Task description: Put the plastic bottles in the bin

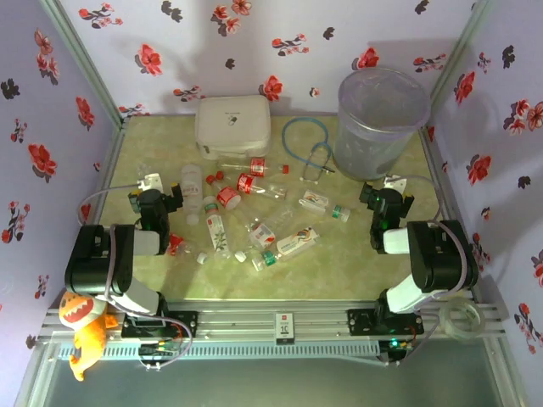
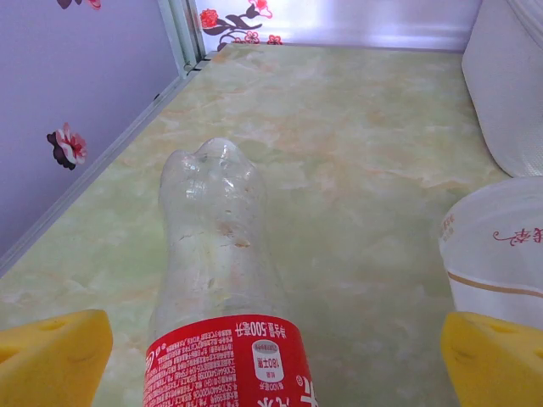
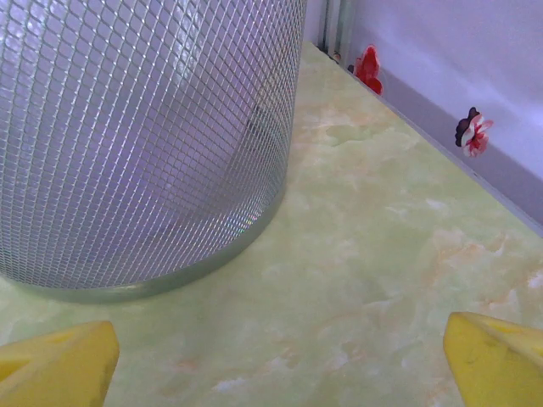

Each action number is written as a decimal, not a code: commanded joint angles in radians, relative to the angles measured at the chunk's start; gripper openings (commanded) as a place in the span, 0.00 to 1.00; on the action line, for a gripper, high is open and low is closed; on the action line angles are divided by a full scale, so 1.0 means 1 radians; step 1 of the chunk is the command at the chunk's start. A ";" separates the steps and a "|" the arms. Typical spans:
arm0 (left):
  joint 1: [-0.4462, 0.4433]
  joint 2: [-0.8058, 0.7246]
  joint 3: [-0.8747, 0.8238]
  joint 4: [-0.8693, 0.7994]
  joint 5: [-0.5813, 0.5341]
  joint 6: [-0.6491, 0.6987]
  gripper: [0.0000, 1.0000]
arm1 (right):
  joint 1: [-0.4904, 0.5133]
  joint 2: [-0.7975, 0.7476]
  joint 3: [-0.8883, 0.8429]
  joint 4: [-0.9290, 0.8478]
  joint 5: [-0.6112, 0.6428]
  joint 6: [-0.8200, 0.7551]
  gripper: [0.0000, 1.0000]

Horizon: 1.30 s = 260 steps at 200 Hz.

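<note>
Several plastic bottles [image 1: 254,212] lie scattered across the middle of the table. One clear bottle with a red label [image 2: 216,288] lies lengthwise between the yellow fingers [image 2: 51,356] of my left gripper [image 2: 276,360], base pointing away; the jaws stand wide and do not touch it. A white-labelled bottle [image 2: 496,254] lies to its right. From above, the left gripper [image 1: 158,202] is at the left of the bottle cluster. The bin [image 1: 382,119] stands at the back right. My right gripper [image 1: 383,202] is just in front of it, open and empty, with the bin's wall [image 3: 144,136] close ahead.
A white rectangular case [image 1: 233,125] sits at the back centre, its side [image 2: 509,93] near the left gripper. A blue stethoscope lies between the case and the bin. Floral walls enclose three sides. An orange toy [image 1: 81,326] hangs by the left base.
</note>
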 commanded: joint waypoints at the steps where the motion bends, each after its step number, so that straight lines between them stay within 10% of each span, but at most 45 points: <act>1: 0.002 0.006 -0.002 0.030 0.003 0.020 1.00 | -0.007 0.002 -0.004 0.025 0.025 0.016 0.99; 181: 0.003 -0.004 -0.001 0.021 0.003 0.021 0.98 | -0.009 -0.034 0.023 -0.060 0.011 0.019 0.99; 206: 0.002 -0.165 0.021 -0.145 -0.018 0.016 0.98 | 0.005 -0.053 0.026 -0.051 -0.008 -0.017 0.99; 260: -0.011 -0.571 0.240 -0.869 -0.106 -0.233 0.98 | 0.012 -0.340 0.328 -0.825 -0.104 0.009 0.99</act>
